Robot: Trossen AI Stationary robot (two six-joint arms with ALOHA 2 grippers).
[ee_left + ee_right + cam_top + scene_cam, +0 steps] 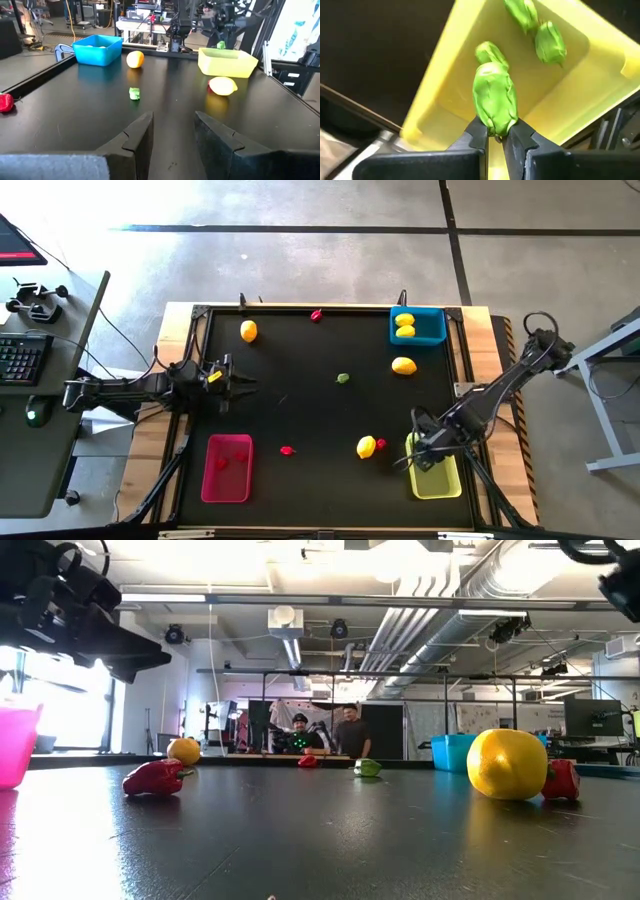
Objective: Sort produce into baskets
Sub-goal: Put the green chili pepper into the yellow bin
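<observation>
My right gripper (pixel 494 134) is shut on a green piece of produce (pixel 495 97) and hangs over the far-left part of the yellow-green basket (pixel 440 478) at the table's near right. Three green pieces (pixel 547 42) lie inside that basket. My left gripper (pixel 238 385) waits open at the table's left side, level, with nothing between its fingers (pixel 135 137). The blue basket (pixel 428 336) at the far right holds two lemons (pixel 404 325). The pink basket (pixel 227 470) at the near left holds red bits. Loose on the table are lemons (pixel 366 446), red bits (pixel 287 450) and a green bit (pixel 343 378). My right gripper pinches the green piece by one end (pixel 496 126) between its two fingertips. The fingers come from above, pointing steeply down. The piece sticks out beyond the fingertips, lifted clear above the basket's floor.
Further lemons lie at the far left (pixel 248 331) and near the blue basket (pixel 403 365). A red bit (pixel 316 314) sits at the far edge, another (pixel 381 444) beside the near lemon. People stand in the room beyond the far edge (pixel 325 730).
</observation>
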